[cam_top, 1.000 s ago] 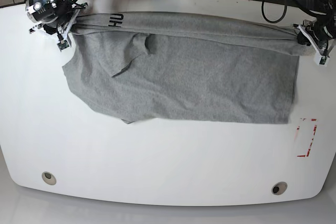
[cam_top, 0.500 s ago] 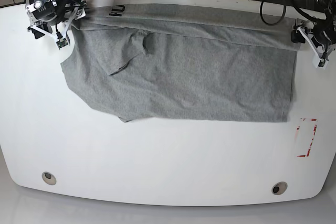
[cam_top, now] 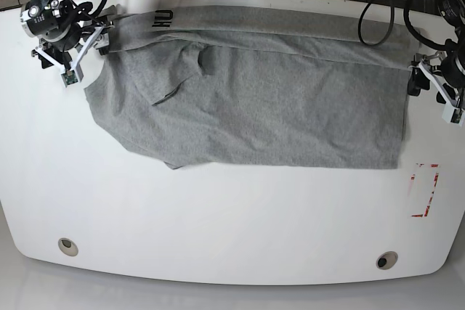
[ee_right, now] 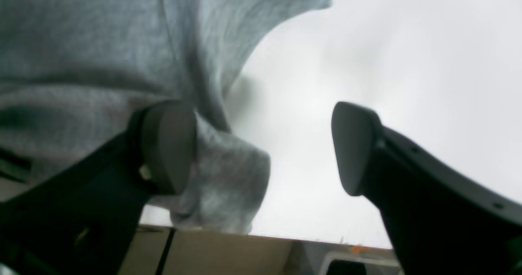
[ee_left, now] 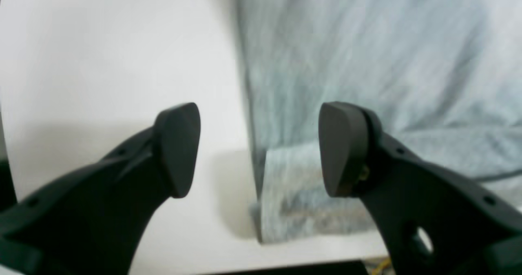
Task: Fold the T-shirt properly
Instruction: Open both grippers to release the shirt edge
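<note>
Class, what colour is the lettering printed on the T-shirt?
Black, on the light heather-grey T-shirt; the lettering shows best in the base view.

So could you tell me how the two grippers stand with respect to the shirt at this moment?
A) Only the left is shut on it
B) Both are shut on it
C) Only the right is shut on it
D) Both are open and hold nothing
D: both wrist views show the left gripper and the right gripper with fingers spread, and the shirt lies flat on the table.
</note>
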Robot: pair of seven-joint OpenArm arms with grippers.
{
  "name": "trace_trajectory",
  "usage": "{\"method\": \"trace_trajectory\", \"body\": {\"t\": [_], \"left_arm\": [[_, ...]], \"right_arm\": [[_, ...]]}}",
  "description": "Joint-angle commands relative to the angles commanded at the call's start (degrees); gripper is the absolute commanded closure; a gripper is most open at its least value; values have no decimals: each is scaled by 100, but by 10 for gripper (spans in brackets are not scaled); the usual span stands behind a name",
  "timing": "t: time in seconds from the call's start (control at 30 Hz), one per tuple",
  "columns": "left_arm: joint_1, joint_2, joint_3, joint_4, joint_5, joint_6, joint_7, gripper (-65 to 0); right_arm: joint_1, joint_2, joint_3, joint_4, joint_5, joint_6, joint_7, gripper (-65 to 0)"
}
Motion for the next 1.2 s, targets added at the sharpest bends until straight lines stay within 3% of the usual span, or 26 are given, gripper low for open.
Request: {"method": "trace_trajectory", "body": {"t": [0.2,0.5,0.63,0.8,1.2], "left_arm": [[-123,545,18,9,466,0,0,-414],[-79,914,211,0,1169,-18,-9,-414],[167,949,273,0,1398,-18,-70,-414],[527,1073,448,-9,1521,-18,-457,-414],[1073,1116,844,-554,1618,-9,-1222,-414]], "right_arm": [[185,-26,-9,-9,-167,0,-132,-488],[-53,18,0,0,-510,0,-237,-488],[-255,79,0,9,-519,0,-237,-488],[-519,97,0,9,-501,0,-246,-488],[-993,211,0,-9,220,0,-475,-488]]}}
